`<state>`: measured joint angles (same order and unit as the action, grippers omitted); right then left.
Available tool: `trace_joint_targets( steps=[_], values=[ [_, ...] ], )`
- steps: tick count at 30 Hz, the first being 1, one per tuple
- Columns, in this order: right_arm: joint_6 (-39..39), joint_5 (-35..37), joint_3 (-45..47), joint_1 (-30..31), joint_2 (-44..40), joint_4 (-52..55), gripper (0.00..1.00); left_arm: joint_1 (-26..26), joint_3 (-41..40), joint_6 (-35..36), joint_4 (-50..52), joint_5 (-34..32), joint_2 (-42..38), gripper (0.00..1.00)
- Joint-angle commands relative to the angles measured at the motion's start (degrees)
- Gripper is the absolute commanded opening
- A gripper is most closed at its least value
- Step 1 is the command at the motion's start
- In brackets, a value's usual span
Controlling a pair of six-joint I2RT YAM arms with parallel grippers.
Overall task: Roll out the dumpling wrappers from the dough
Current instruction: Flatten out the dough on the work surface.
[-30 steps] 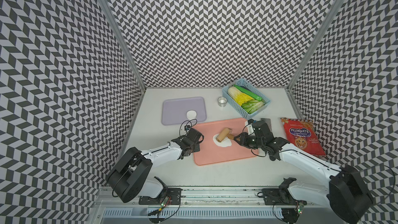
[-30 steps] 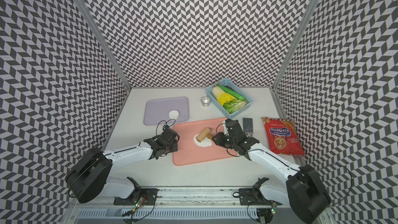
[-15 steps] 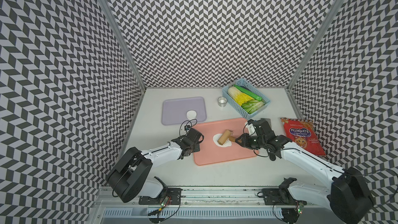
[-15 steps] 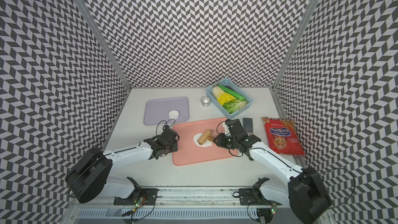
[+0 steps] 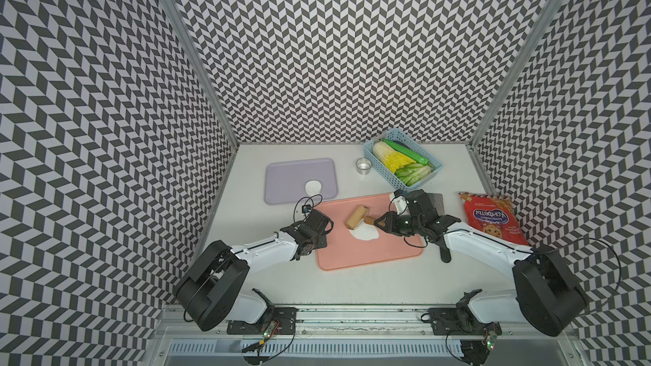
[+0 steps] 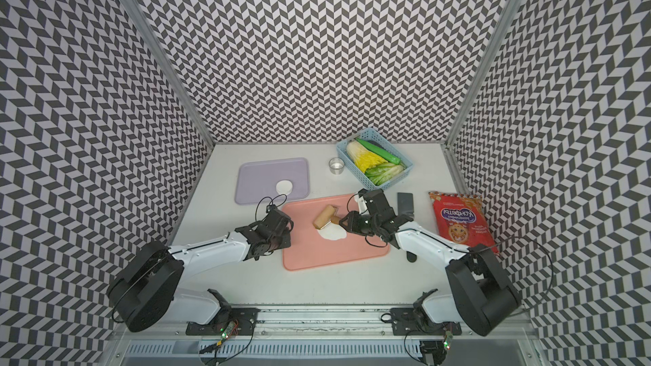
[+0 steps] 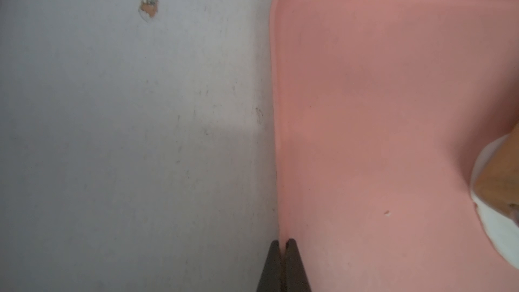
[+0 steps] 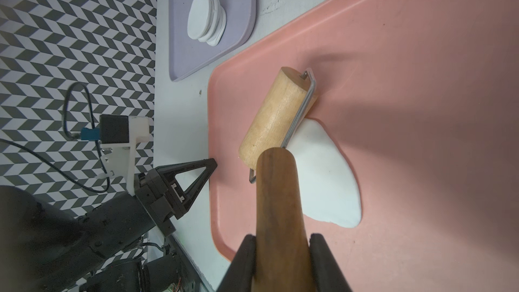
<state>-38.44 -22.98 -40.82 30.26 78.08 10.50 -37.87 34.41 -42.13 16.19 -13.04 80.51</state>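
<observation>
On the tray (image 5: 370,257) pinched by the left jaws, the dough (image 5: 368,234) should be flattened evenly by the roller (image 5: 356,216) gripped in the right jaws.

The red snack bag (image 5: 491,221) beside the right arm is carrying the only print that can be read, and it is showing in both top views. Across the upper half of the bag (image 6: 458,222), a band of large white Cyrillic letters with a dark outline is spelling what seems to be "Конфеты", running slightly tilted. A smaller line of white lettering is sitting just under that word and more small print is lying near the lower edge, but both are coming out too small to read
</observation>
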Motion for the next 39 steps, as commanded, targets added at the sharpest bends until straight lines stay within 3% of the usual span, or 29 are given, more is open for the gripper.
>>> trace_joint_targets(
  steps=[1, 7, 15, 23, 39],
  values=[
    [-0.7, 1.6, -2.0, 0.3, -3.9, 17.0, 0.00, -0.8, -0.6, 1.5, 1.7, 1.4, 0.7, 0.00],
    [-1.2, -2.2, -8.7, 0.3, -12.7, 22.7, 0.00, -0.8, -0.3, 1.5, 1.8, 1.3, 1.0, 0.00],
    [-1.5, -1.3, -5.0, 0.3, -18.7, 27.9, 0.00, -0.8, -0.2, 1.4, 1.6, 1.4, 1.1, 0.00],
    [0.0, 3.8, 1.6, 0.3, -14.0, 23.9, 0.00, -0.9, -0.2, 1.4, 1.6, 1.5, 1.0, 0.00],
    [2.7, 10.5, 1.8, 0.3, -5.3, 24.4, 0.00, -0.9, -0.3, 1.5, 0.9, 2.1, 1.4, 0.00]
  ],
)
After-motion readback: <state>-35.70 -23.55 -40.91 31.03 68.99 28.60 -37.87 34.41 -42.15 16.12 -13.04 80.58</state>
